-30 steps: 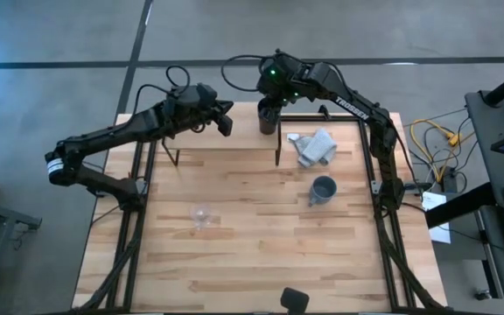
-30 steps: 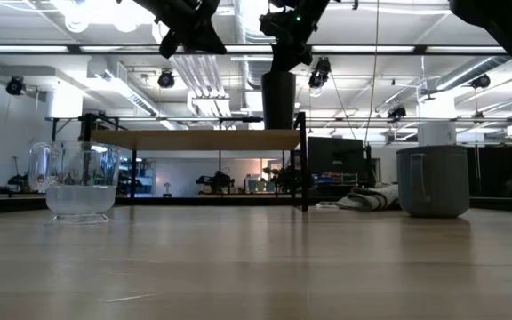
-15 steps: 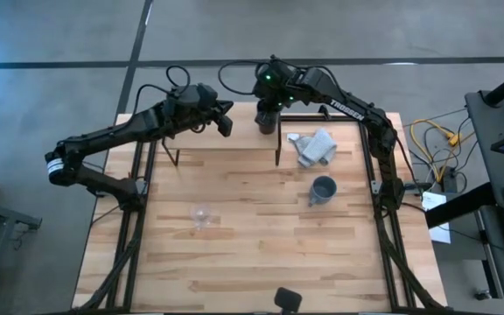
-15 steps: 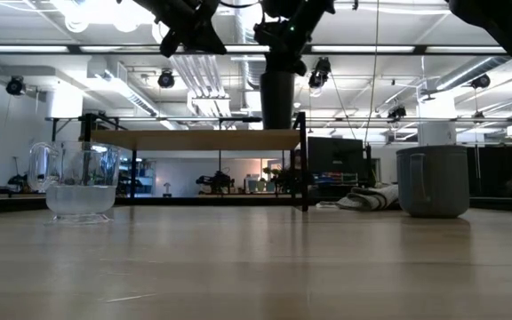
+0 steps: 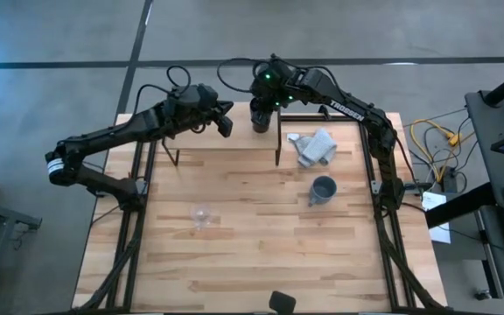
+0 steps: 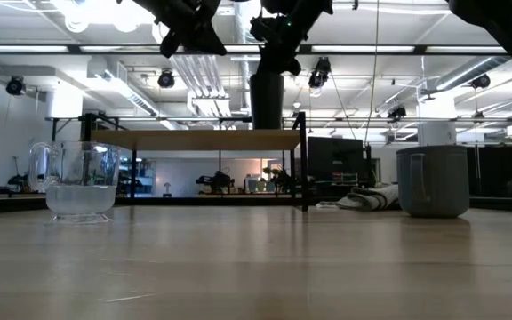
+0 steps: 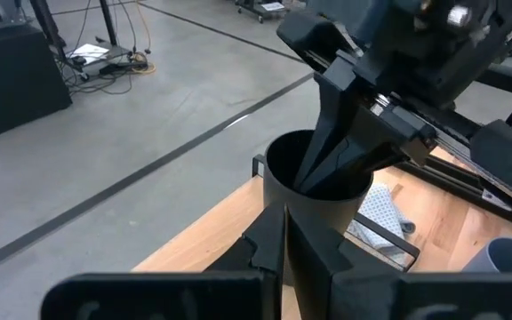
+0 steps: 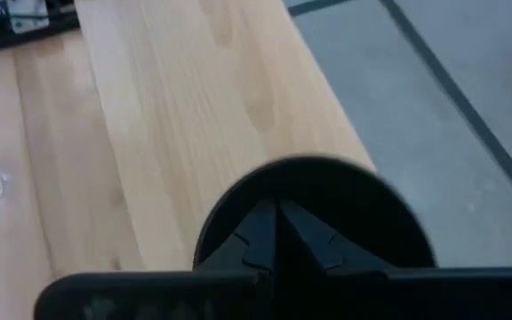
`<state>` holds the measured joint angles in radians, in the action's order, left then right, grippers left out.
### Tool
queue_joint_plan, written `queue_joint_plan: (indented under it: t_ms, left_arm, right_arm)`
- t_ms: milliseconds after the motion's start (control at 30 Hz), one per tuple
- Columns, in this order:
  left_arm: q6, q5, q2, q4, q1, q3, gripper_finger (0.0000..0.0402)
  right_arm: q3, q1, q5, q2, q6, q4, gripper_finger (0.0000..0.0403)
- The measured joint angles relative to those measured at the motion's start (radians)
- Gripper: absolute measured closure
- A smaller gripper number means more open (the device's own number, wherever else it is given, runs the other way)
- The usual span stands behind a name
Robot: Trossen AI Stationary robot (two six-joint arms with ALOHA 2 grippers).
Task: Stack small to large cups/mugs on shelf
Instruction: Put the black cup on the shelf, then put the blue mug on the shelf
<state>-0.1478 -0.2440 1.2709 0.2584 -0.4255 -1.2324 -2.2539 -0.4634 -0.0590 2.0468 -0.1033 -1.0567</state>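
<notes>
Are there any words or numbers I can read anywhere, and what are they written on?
"TROSSEN": white letters on the right arm, seen from above; small, only just readable.
No words show on the black cup, the mug, the glass cup or the shelf.
Other marks in the room behind are too small to read.

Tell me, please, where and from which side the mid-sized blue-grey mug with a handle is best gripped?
The blue-grey mug stands upright and open-mouthed on the butcher-block tabletop, clear of the light grey cloth. Coming straight down and pinching its rim wall, one finger inside and one outside, on the side away from its handle, looks best. The right gripper has both shut fingers inside the tall black cylindrical cup, not pinching its rim.
</notes>
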Motion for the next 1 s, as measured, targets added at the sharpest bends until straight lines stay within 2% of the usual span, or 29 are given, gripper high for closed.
queue_joint_plan:
  t_ms: [333, 500, 600, 800, 1000]
  left_arm:
    - [0.000, 0.000, 0.000, 0.057, 0.000, 0.000, 0.0402]
    - [0.000, 0.000, 0.000, 0.058, 0.000, 0.000, 0.0402]
    - [0.000, 0.003, 0.000, 0.060, 0.000, 0.000, 0.0402]
    - [-0.001, 0.011, 0.000, 0.083, 0.001, 0.000, 0.0402]
    - [-0.001, 0.013, 0.000, 0.092, 0.001, 0.000, 0.0402]
  right_arm:
    - [-0.103, 0.047, 0.000, -0.011, -0.006, -0.161, 0.0395]
    - [-0.095, 0.064, 0.007, -0.073, -0.018, -0.200, 0.0391]
    - [-0.095, 0.070, 0.009, -0.106, 0.006, -0.264, 0.0379]
    - [-0.093, 0.112, 0.011, -0.177, 0.058, -0.532, 0.0345]
    - [-0.029, 0.197, -0.072, -0.264, 0.201, -0.514, 0.0315]
